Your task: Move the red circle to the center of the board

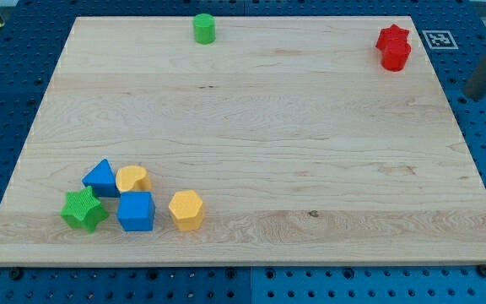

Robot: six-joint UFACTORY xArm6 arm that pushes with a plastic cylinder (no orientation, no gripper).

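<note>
A red circle (396, 58) sits near the board's top right corner. It touches a red star (391, 37) just above it. The dark rod comes in from the view's right edge, off the board. My tip (473, 95) is to the right of the two red blocks and a little lower, well apart from them.
A green cylinder (204, 28) stands at the top edge of the wooden board (260, 135). At the bottom left there is a cluster: a blue triangle (100, 177), a rounded yellow block (132, 179), a green star (83, 209), a blue cube (136, 211) and a yellow hexagon (186, 209).
</note>
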